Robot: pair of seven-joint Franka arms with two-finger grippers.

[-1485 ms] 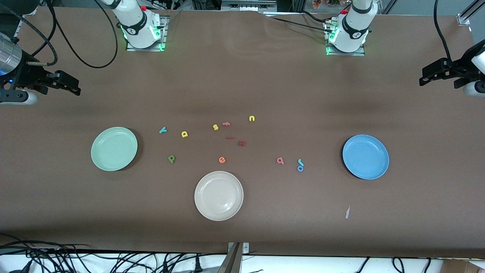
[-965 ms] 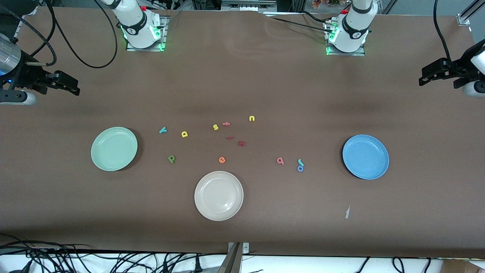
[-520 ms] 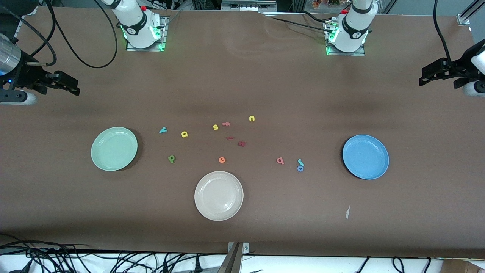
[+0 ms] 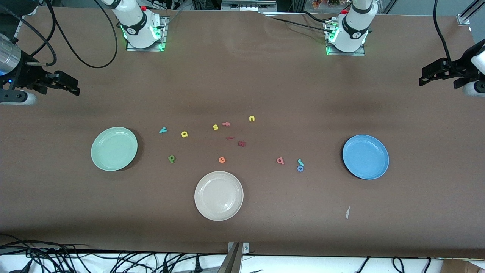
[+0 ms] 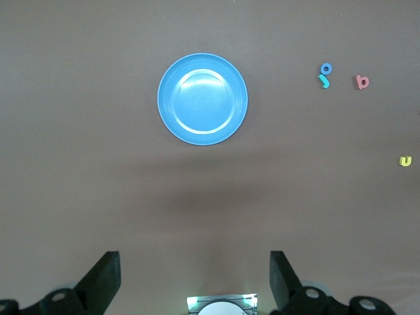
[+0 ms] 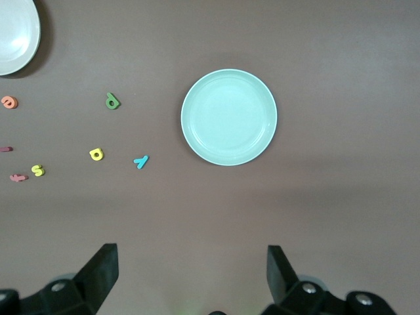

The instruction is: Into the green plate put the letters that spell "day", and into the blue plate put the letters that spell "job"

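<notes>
The green plate [image 4: 114, 148] [image 6: 229, 117] lies toward the right arm's end, the blue plate [image 4: 365, 156] [image 5: 203, 98] toward the left arm's end. Beside the green plate lie the teal "y" [image 4: 163, 130] [image 6: 141, 161], yellow "a" [image 4: 184, 134] [image 6: 96, 154] and dark green "d" [image 4: 171, 159] [image 6: 112, 101]. Beside the blue plate lie the salmon "b" [image 4: 280, 160] [image 5: 361, 82], teal "j" [image 4: 301, 162] [image 5: 323, 81] and blue "o" [image 4: 300, 168] [image 5: 326, 68], the last two touching. My right gripper [image 4: 75, 86] [image 6: 191, 252] and left gripper [image 4: 426, 76] [image 5: 195, 257] hang high over the table's ends, open and empty.
A cream plate [image 4: 218, 195] sits nearest the front camera. Mid-table lie a yellow "s" [image 4: 215, 127], pink "f" [image 4: 226, 123], yellow "n" [image 4: 252, 118], orange "e" [image 4: 222, 160] and two dark red letters [image 4: 242, 143]. A paper scrap [image 4: 347, 212] lies near the front edge.
</notes>
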